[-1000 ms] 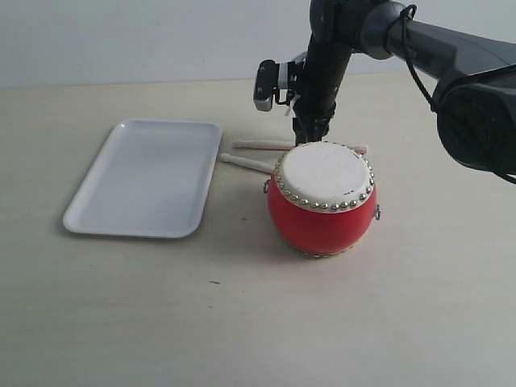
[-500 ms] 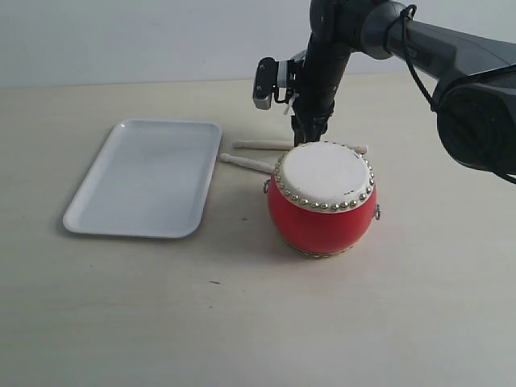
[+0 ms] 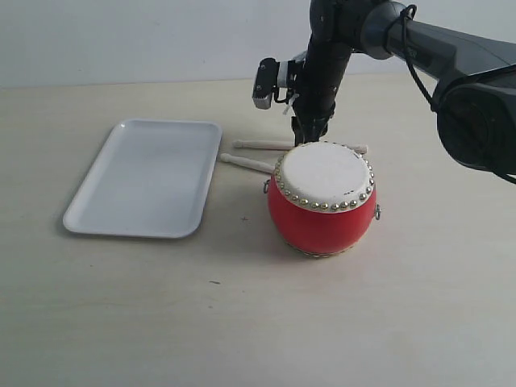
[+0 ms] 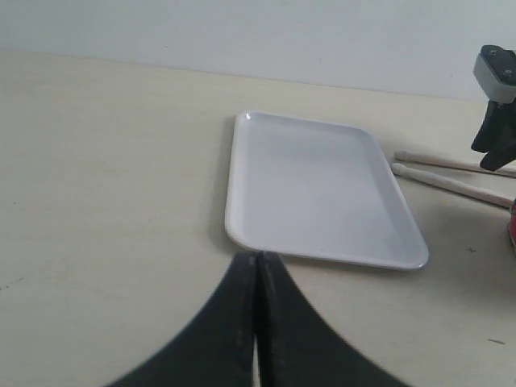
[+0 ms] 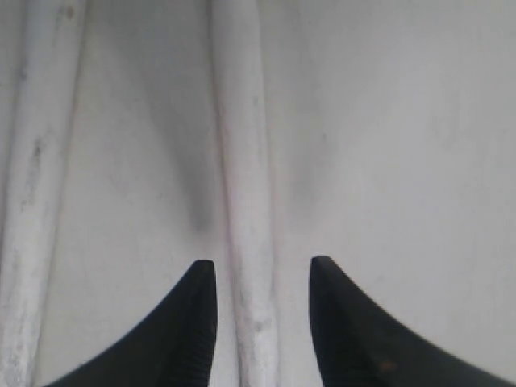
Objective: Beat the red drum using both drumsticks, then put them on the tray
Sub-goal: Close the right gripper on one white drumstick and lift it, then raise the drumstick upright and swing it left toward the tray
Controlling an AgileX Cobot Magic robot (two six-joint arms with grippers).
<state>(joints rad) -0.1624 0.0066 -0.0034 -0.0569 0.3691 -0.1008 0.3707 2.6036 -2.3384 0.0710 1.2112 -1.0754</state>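
The red drum (image 3: 322, 197) stands upright on the table, right of the white tray (image 3: 145, 177). Both drumsticks lie on the table behind the drum: the far one (image 3: 262, 144) and the near one (image 3: 246, 163), partly hidden by the drum. My right gripper (image 3: 310, 133) points down over them, just behind the drum. In the right wrist view it (image 5: 262, 270) is open, its fingers astride one drumstick (image 5: 246, 201) without touching it; the other stick (image 5: 36, 201) lies beside. My left gripper (image 4: 258, 262) is shut on nothing, well above the table, and out of the exterior view.
The left wrist view shows both sticks (image 4: 451, 161) beyond the tray, the right arm's wrist camera (image 4: 498, 105) above them, and a sliver of the drum (image 4: 513, 230). Bare tabletop lies in front of drum and tray.
My right gripper has stayed still over the sticks. The drum, tray and drumsticks have not moved.
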